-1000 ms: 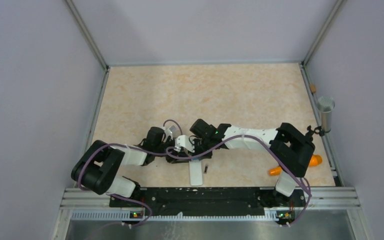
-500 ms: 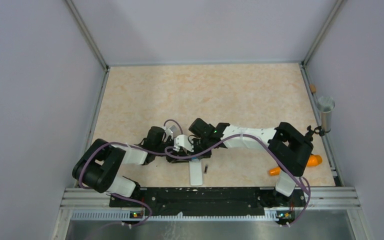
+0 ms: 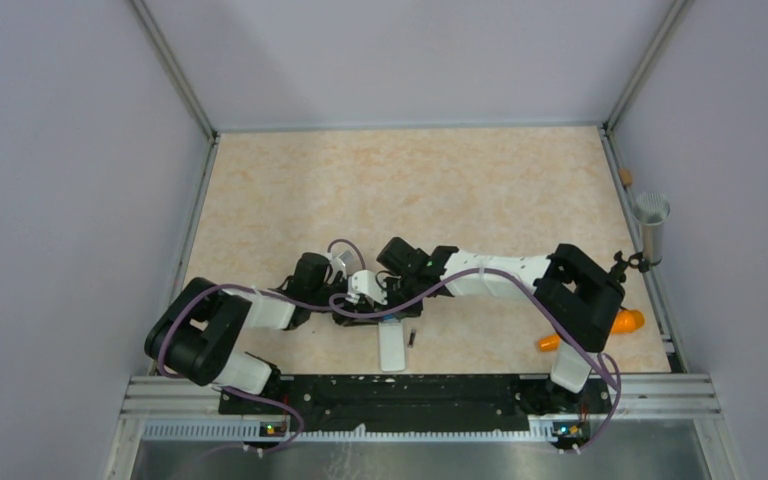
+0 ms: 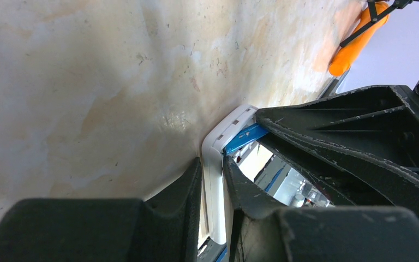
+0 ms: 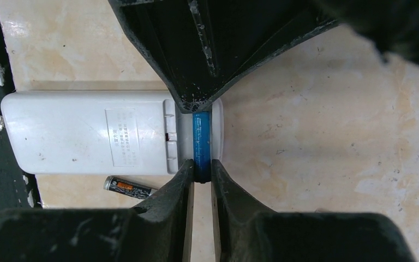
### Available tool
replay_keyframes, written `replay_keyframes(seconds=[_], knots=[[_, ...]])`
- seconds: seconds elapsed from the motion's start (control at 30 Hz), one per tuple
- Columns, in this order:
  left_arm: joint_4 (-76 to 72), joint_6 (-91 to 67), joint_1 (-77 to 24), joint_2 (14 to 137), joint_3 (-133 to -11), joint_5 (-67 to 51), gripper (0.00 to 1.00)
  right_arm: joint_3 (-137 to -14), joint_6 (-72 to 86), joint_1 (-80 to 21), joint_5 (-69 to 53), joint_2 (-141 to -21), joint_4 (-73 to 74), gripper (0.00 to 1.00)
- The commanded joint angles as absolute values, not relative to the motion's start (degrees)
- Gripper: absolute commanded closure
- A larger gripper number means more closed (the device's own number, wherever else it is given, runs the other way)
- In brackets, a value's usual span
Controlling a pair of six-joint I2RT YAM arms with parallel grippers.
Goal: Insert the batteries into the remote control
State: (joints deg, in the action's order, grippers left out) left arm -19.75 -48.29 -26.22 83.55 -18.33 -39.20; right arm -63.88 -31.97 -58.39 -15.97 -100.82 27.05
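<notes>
- White remote control (image 5: 87, 134) face down; left end effector (image 4: 214, 183) clenches its edge, likely steadying.
- Blue battery (image 5: 201, 139) lies in its open end; right end effector (image 5: 201, 180) straddles it, grip unclear.
- Black battery (image 5: 128, 187) on table (image 5: 316, 136) just beside.

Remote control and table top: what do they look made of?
Remote control: probably moulded plastic, a white, smooth semi-matt shell with soft glare and a moulded seam. Table top: beige marbled, faintly glossy, scuffed; laminate or stone print, cannot tell which.
</notes>
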Motion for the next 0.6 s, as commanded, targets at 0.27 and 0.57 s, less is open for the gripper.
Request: replay_keyframes(seconds=[0.27, 0.57], knots=[[-20.60, -47.20, -25.93, 83.49, -19.61, -39.43, 0.78, -66.53, -31.82, -58.85, -16.52, -101.36, 25.54, 0.79], [-19.51, -46.89, -25.91, 82.51, -19.60, -39.29, 0.77, -65.70, -31.03, -58.84, -15.88, -98.89, 24.47, 0.73]])
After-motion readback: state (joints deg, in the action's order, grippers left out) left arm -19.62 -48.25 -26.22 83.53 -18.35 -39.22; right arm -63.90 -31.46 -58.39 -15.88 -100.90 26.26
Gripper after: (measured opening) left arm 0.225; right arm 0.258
